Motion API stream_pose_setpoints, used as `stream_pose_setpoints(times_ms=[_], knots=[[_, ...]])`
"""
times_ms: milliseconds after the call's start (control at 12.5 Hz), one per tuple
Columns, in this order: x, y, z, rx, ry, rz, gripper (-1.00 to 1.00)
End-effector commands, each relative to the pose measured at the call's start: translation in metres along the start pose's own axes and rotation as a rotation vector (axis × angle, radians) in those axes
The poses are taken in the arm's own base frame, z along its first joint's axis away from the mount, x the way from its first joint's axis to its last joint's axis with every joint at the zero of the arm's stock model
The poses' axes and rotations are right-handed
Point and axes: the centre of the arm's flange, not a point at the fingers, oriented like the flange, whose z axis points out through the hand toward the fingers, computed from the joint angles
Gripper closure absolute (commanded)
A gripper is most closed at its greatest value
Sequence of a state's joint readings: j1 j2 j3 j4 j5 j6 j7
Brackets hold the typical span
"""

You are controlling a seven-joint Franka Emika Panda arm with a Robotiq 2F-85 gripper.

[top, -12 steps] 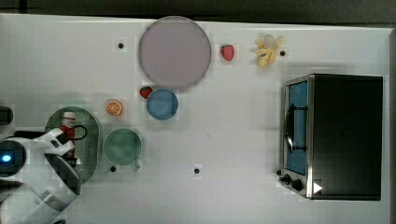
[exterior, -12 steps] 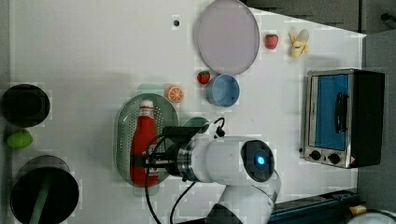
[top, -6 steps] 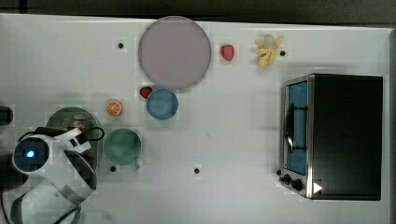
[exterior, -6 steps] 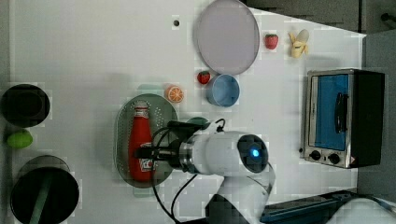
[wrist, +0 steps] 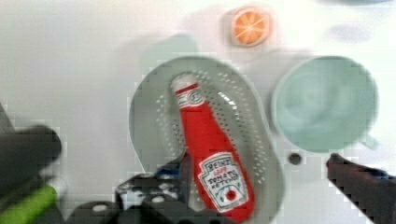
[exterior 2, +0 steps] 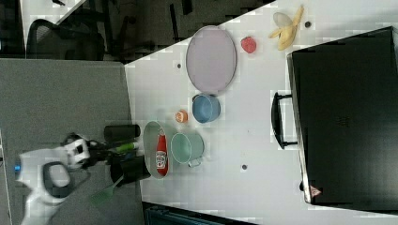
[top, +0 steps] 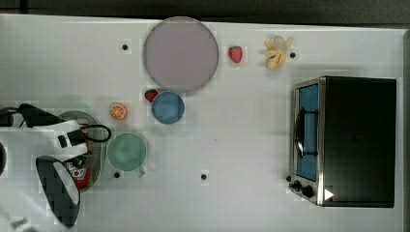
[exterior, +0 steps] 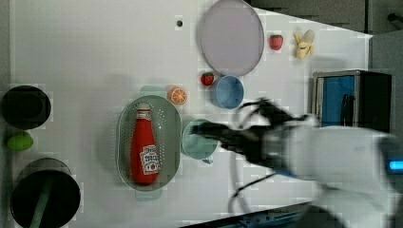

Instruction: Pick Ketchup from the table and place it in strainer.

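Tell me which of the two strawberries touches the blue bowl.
The strawberry at the blue bowl's rim; the other strawberry lies apart, between the round plate and the banana.

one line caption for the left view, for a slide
Ketchup lying in the strainer, cap toward the orange slice, with the open pincer over the green cup beside it.

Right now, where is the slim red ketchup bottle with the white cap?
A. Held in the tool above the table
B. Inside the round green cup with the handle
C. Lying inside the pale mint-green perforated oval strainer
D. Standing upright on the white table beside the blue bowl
C: in the left view the slim red ketchup bottle lies flat inside the pale mint-green perforated oval strainer, apart from the open tool.
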State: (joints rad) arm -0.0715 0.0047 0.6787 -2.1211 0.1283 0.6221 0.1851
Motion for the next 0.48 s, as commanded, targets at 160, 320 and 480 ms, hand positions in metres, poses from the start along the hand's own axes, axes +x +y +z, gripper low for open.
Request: stream_pose_setpoints(times_ms=[160, 320, 480], knots=[[0.072, 0.073, -0.087, -0.052, -0.055, 0.115, -1.0], [0.109, 0.119, -0.136, -0.03, -0.028, 0.21, -1.0], [0.139, 0.17, -0.172, 0.004, 0.01, 0.311, -1.0]])
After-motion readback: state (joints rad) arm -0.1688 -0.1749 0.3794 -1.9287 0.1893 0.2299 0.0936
